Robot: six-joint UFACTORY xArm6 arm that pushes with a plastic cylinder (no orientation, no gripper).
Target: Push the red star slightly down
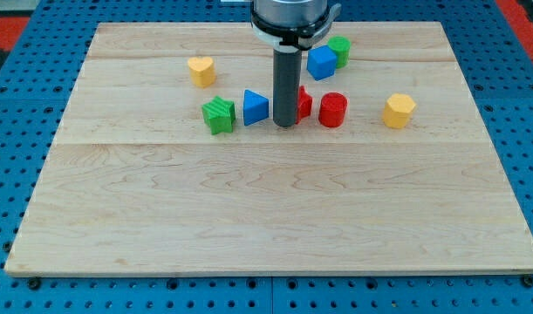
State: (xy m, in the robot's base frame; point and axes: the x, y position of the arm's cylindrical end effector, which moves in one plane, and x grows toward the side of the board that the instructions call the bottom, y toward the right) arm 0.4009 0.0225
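Note:
The red star [304, 102] lies near the board's upper middle, mostly hidden behind my rod. My tip [285, 124] rests on the board at the star's lower left edge, between it and a blue triangular block [256, 106]. A red cylinder [332, 110] stands just to the star's right.
A green star-shaped block [218, 115] lies left of the blue triangle. A yellow heart-like block [201, 71] is at the upper left. A blue block [321, 62] and a green block [339, 48] sit above the star. A yellow hexagon [399, 111] lies to the right. The wooden board [266, 209] has blue pegboard around it.

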